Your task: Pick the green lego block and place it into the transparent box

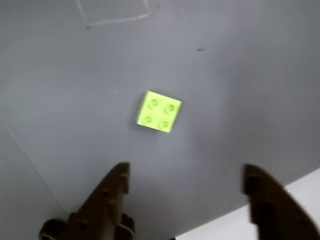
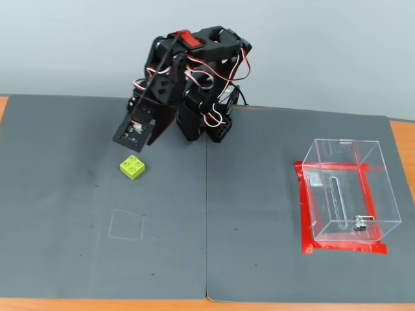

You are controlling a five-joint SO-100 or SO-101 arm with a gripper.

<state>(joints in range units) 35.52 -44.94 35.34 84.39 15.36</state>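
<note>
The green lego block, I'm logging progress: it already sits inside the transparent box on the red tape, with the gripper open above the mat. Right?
Not quite. The green lego block lies on the dark mat, far left of the transparent box in the fixed view, below the open gripper. The box stands on red tape, as you said.

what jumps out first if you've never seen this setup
The green lego block stands out, bright on the dark grey mat, left of centre in the fixed view, with the open gripper poised just short of it. Far right, the transparent box sits inside a frame of red tape.
</note>
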